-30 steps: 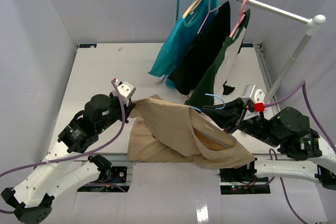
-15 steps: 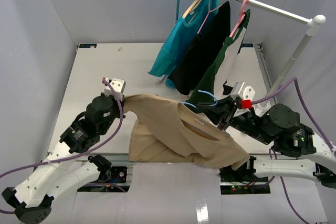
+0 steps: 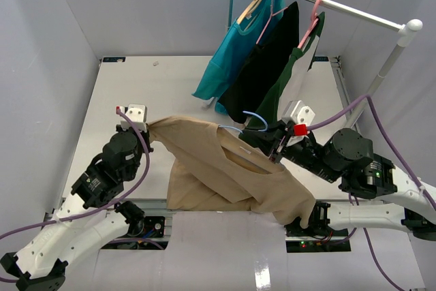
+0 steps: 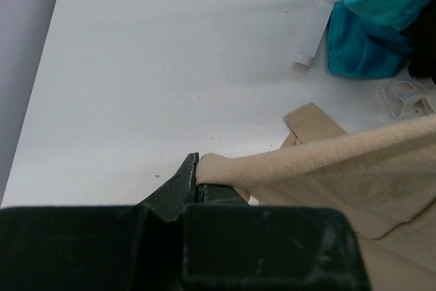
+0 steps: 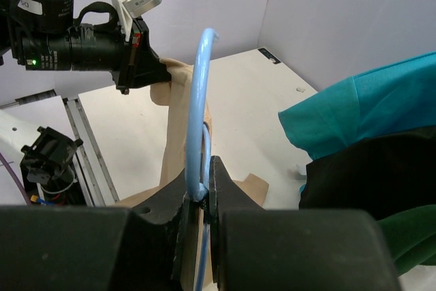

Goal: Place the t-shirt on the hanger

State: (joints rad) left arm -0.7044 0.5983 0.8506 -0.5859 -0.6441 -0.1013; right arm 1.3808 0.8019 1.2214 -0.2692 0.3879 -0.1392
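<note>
T-shirt (image 3: 225,168) first, Jo: where is it?

Sam, it hangs stretched between the two arms above the near edge of the desk (image 3: 136,86), with its lower part heaped on the desk there.

What grips it?

The left fingers (image 4: 189,176), pressed together on a bunched edge of the cloth, toward the desk's left edge. The right fingers (image 5: 219,192) are clamped on the hanger (image 5: 199,100), on the thin blue wire below its hook. The hanger's lower part is hidden under the cloth, so I cannot tell how far in it sits.

What could go wrong?

The pinch on the left is small and the cloth is taut. With a harder pull, I judge, the edge slips out and the whole thing drops in a heap. The wire is thin too, so it may swivel between the right fingers and poke into a sleeve instead of the shoulder.

Anything else?

The hook points up near the dark green shirt (image 3: 276,107) hanging from the rail (image 3: 354,11) at the far right corner. A careless lift might snag it.
</note>
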